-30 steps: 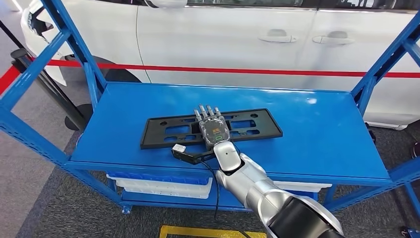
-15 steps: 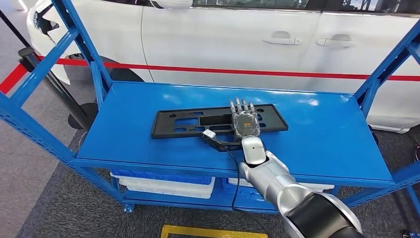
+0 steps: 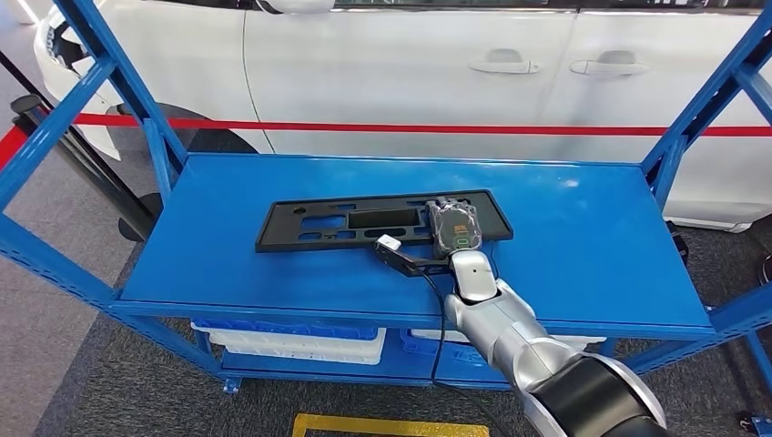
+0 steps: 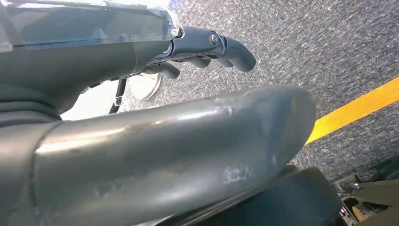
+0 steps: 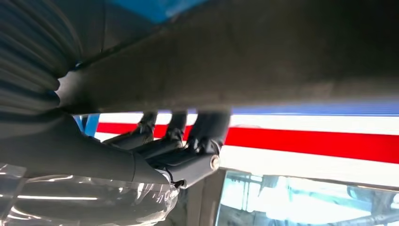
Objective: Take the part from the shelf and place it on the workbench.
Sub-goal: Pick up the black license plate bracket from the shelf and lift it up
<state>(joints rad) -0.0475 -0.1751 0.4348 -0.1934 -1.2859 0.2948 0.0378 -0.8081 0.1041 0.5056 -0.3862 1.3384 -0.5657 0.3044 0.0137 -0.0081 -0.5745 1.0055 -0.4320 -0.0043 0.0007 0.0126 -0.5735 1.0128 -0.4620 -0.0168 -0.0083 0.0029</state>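
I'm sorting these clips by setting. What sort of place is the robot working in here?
Probably a car plant or automotive demo area: a white car stands behind a red barrier tape, and a blue steel shelf rack carries a black plastic car part under the robot's right hand.

R arm [image 3: 510,341] is reaching fwd from lower right, silver forearm stretching out, wrist bent. R hand [image 3: 453,228] is lying palm-down, fingers [image 5: 188,136] curling under, probably gripping, though contact is hidden. L hand [image 4: 141,94] is hanging low, fingers [image 4: 226,47] bending loosely, holding nothing.
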